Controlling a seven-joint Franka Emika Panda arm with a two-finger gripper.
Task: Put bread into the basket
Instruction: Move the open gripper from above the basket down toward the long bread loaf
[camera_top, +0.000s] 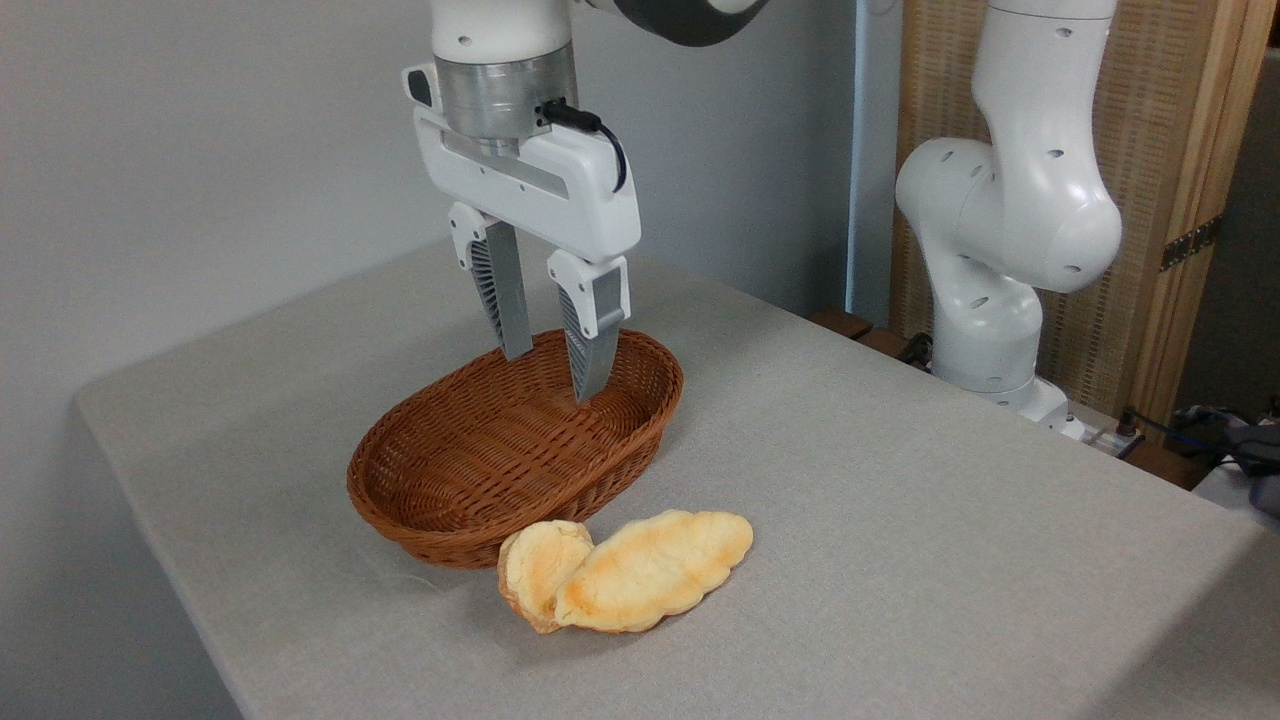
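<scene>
A grey cloth-covered table (900, 500) fills the scene, set against a plain pale wall (200, 150). At left centre sits an oval reddish-brown wicker basket (470, 480), shallow, its sides flaring outward, with nothing visible inside it. Above the basket's far end hangs the white gripper (555, 372) of a Franka Panda arm, pointing down; its two grey ribbed fingers (505, 300) stand apart with a clear gap between them and grasp nothing. The fingertips appear against the basket's far rim and inner wall, though whether they touch the weave cannot be told. A black cable (590, 125) loops from the wrist to the side of the gripper body.

Just in front of the basket, on the near side of the table, lies a small round golden bun (530, 570), close against the basket's outer wall. Overlapping the bun on its right is the bread (655, 570), a long flat oval, pale golden with toasted patches and a scalloped edge. It lies on the cloth outside the basket, its left end resting over the bun and its right end angling away toward the table's middle.

Farther right, beyond the table's back edge, rises the white jointed body of the arm (1010, 210), before a wooden-framed woven screen (1160, 150). Dark cables (1200, 430) lie at the far right.
</scene>
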